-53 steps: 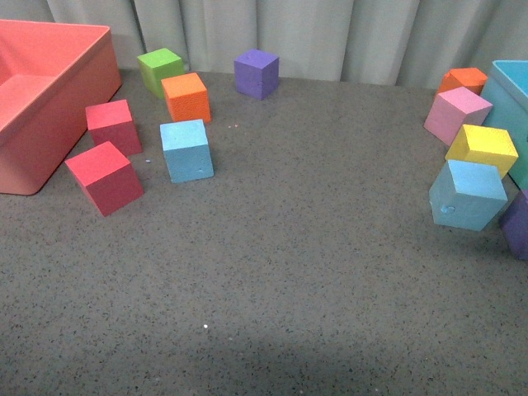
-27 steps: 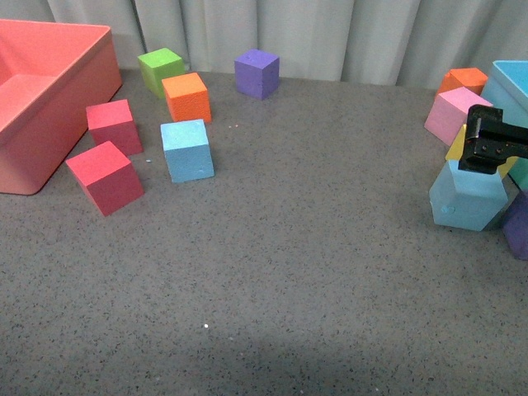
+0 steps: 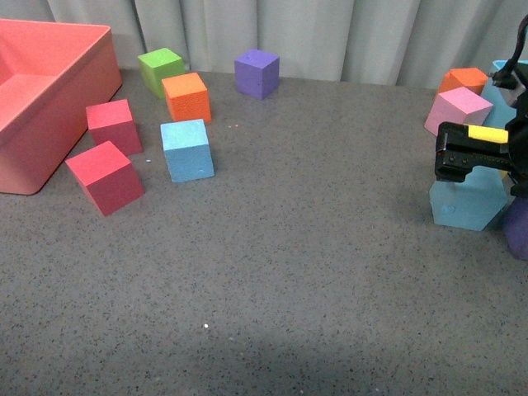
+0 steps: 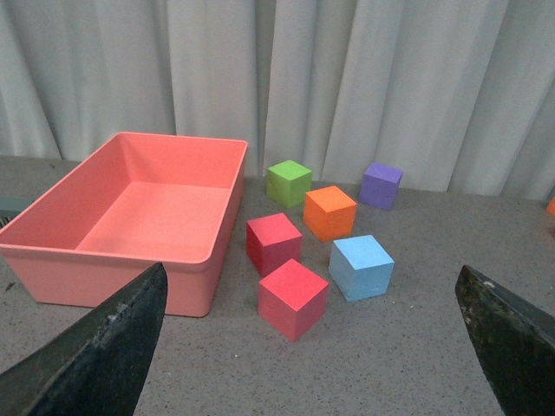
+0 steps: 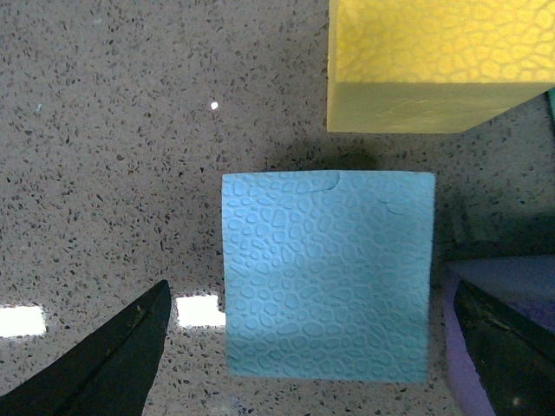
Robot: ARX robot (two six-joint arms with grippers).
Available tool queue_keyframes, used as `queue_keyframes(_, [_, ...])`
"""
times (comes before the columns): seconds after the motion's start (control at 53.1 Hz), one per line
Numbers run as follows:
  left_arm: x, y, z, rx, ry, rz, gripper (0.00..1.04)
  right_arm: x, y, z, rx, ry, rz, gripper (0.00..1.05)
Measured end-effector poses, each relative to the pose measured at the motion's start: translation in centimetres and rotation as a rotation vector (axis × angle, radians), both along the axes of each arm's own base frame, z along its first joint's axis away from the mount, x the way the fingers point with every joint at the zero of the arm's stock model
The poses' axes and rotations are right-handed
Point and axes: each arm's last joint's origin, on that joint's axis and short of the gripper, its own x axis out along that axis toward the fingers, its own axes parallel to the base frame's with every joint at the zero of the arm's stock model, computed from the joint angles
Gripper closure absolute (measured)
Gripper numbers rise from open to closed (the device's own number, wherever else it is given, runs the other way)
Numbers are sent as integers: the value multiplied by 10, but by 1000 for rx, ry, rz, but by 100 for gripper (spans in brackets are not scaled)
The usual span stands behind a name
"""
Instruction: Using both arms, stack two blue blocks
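Right gripper, jaws spread wide, hovered above one blue block crowded by a yellow cube and a purple cube. Lowering, a finger might catch the purple one. Left gripper, also spread, faced the second blue block.

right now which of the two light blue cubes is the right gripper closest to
The right-hand blue cube, beside the yellow cube; the open right gripper hangs directly over it. The other blue cube sits far left by the red cubes.
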Motion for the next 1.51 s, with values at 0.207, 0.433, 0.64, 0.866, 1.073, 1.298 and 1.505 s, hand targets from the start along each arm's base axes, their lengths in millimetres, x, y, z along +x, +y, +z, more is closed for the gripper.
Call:
queue_keyframes(0.207, [0,0,0,0,0,0,7,9,4,-9,-12,31,8,10])
queue_keyframes(0.433, [0,0,0,0,0,0,7,14,4,-16,-20,61,5,10])
queue_keyframes(0.64, [0,0,0,0,0,0,7,19,5,-21,-26,79,4,10])
queue_keyframes(0.866, [0,0,0,0,0,0,7,20,7,-25,-39,99,5,32])
queue_keyframes(1.073, [0,0,0,0,0,0,7,21,10,-24,-26,101,13,54])
queue_keyframes(1.298, [0,0,0,0,0,0,7,29,34,-11,17,60,82,58])
queue_keyframes(1.505, [0,0,0,0,0,0,7,51,78,6,40,12,159,58])
